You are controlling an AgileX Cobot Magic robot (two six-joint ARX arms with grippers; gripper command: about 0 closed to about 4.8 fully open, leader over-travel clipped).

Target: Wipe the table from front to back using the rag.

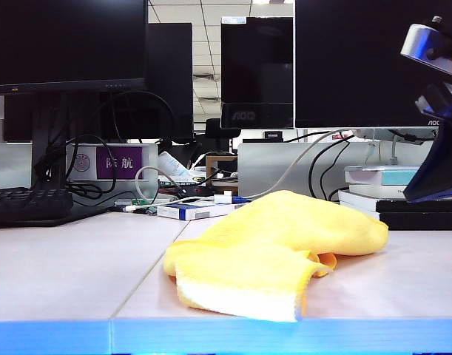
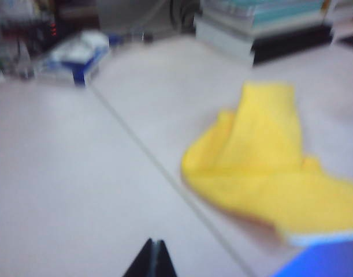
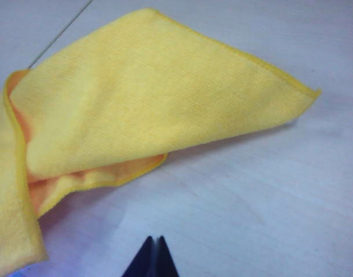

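From the room camera, the rag lies bunched on the surface, near the blue front edge at about 5 o'clock. In the left wrist view, the left hand is pinched shut and empty, rag at 3 o'clock. In the right wrist view, the right hand hangs beside the rag, shut, holding nothing. It should open wide first, then grab a thick fold.

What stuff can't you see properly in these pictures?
- Left gripper: only its shut tips show in the left wrist view; the exterior view misses it.
- Right gripper: shut tips show in its wrist view; the exterior view's edge crops that arm.
- Small white-and-blue box: blurred in the left wrist view, print unreadable.
- Table under the yellow rag: covered.
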